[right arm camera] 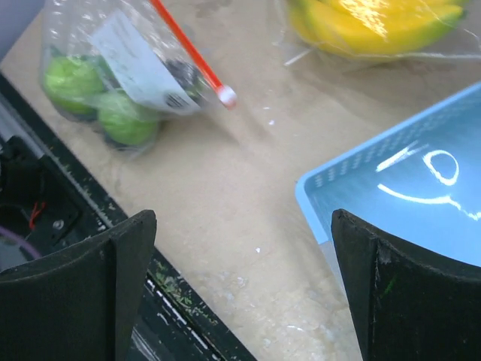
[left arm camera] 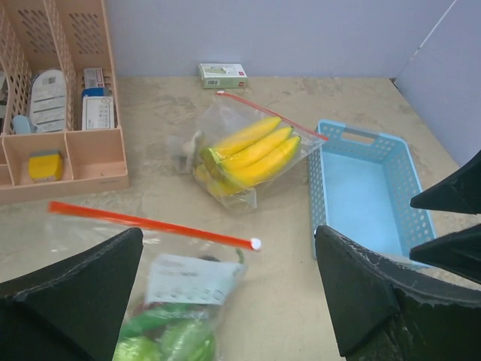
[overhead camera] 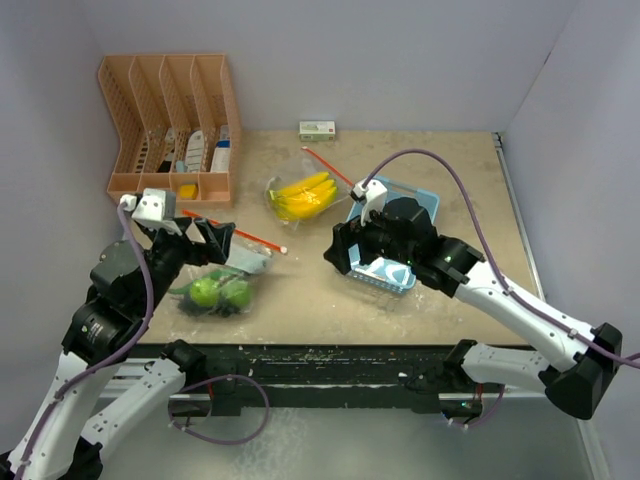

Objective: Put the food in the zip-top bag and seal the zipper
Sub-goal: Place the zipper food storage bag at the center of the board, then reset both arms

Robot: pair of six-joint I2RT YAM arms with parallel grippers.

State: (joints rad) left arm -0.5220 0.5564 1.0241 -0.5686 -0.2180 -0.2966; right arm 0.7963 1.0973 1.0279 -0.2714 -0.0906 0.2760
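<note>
A clear zip-top bag (overhead camera: 215, 290) with round green fruits (right arm camera: 113, 113) and a white label lies at the table's front left. Its orange zipper strip (overhead camera: 235, 232) runs along the far side and also shows in the left wrist view (left arm camera: 150, 223). A second clear bag holds the yellow banana bunch (overhead camera: 303, 197) mid-table, also seen in the left wrist view (left arm camera: 252, 154). My left gripper (overhead camera: 195, 245) is open and empty high above the fruit bag (left arm camera: 173, 331). My right gripper (overhead camera: 360, 255) is open and empty over the near-left corner of the light-blue basket (overhead camera: 425, 205).
A peach desk organizer (overhead camera: 170, 120) stands at the back left. A small green-and-white box (overhead camera: 317, 129) lies at the back wall. The basket (right arm camera: 316, 180) shows nothing inside. The table's black front rail (right arm camera: 45, 210) runs along the near edge. Walls close in the left, back and right.
</note>
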